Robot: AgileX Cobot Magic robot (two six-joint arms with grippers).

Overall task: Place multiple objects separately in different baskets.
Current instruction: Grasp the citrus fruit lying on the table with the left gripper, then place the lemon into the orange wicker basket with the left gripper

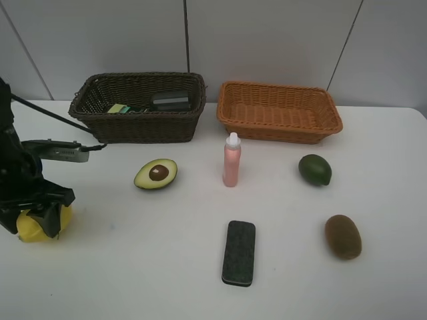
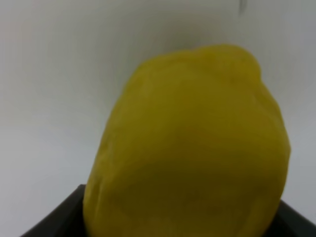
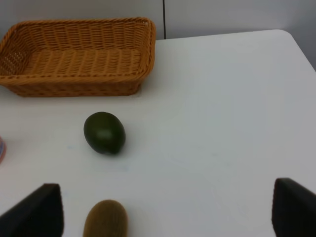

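Yellow lemon lies at the table's left edge between the left gripper's jaws, grip unconfirmable, apparently set for lifting to a basket, while the right gripper hangs wide and empty near the kiwi

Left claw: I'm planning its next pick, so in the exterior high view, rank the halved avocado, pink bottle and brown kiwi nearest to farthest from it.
From the left claw:
1. halved avocado, left of centre.
2. pink bottle, centre.
3. brown kiwi, front right.
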